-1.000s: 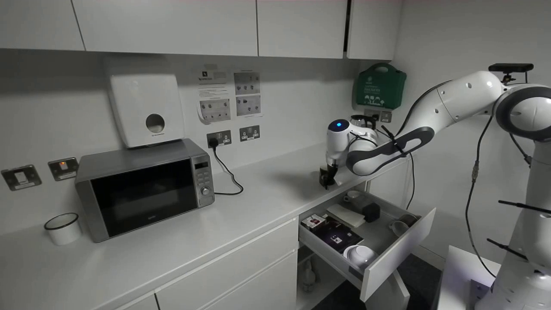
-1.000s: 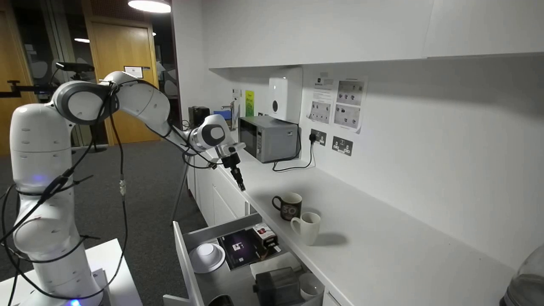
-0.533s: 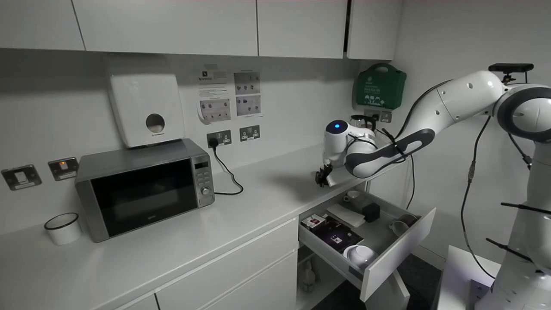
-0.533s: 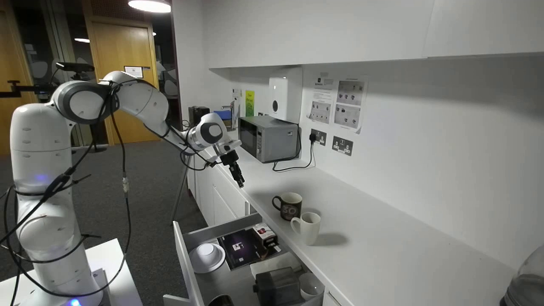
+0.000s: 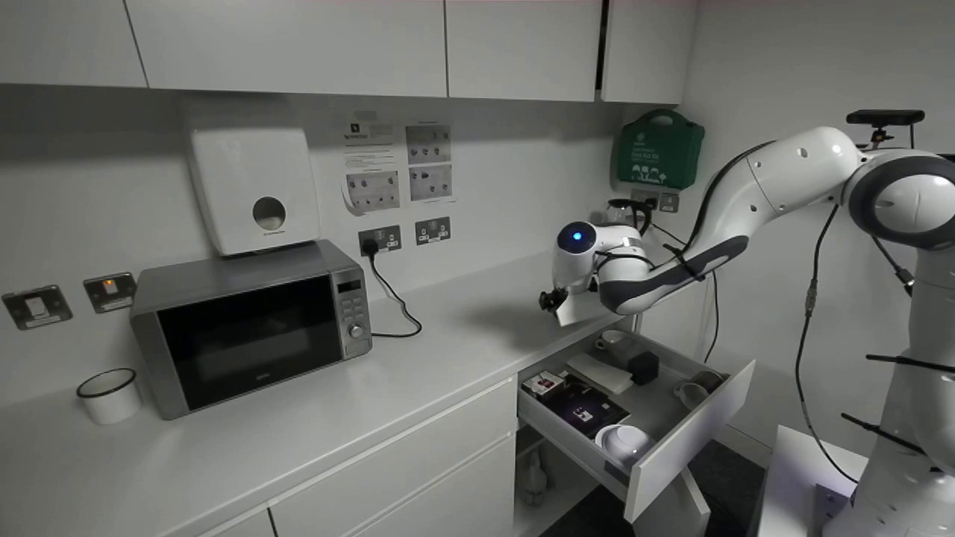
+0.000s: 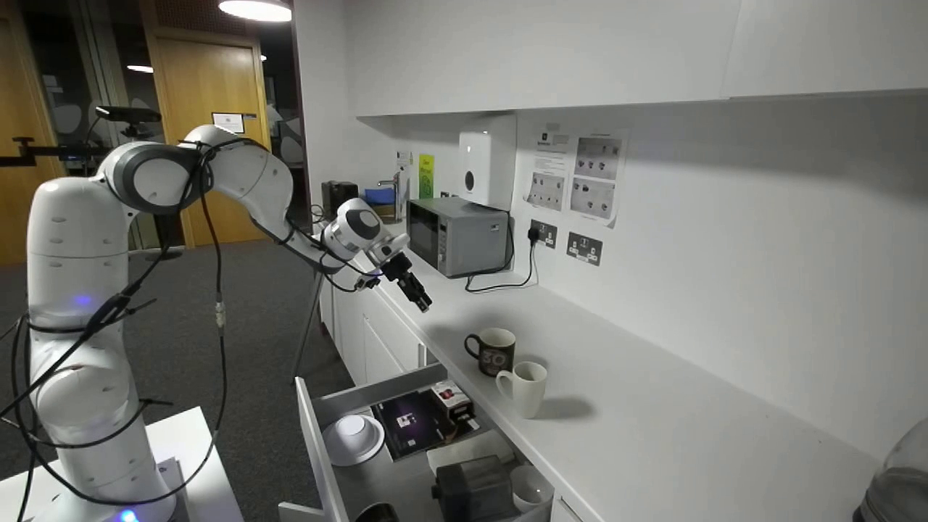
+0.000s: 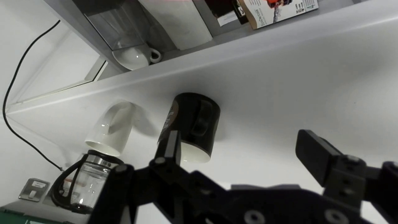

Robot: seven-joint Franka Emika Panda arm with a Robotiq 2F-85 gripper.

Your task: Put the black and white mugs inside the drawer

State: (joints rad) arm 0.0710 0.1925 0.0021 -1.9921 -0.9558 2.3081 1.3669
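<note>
The black mug (image 6: 496,353) with a pale inside stands upright on the counter, beside the plain white mug (image 6: 528,391). In the wrist view the black mug (image 7: 199,116) is behind the left fingertip and partly covered by it; the white mug (image 7: 113,126) is further left. The arm hides both mugs in an exterior view where the gripper (image 5: 552,300) hangs over the counter. My gripper (image 7: 239,137) is wide open with nothing between its fingers. It also shows in an exterior view (image 6: 422,303), above the counter, apart from the black mug. The drawer (image 5: 690,447) is pulled open below the counter edge.
The drawer holds a white bowl-like cup (image 5: 625,443), a dark flat box (image 6: 409,423), a small box (image 6: 451,401), a dark container (image 6: 475,489) and other cups. A glass jug (image 7: 93,174) stands beyond the white mug. A microwave (image 5: 254,328) is further along the counter.
My gripper has risen a little, tilted, and swung slightly toward the wall side over the counter. The mugs and the drawer have not moved.
</note>
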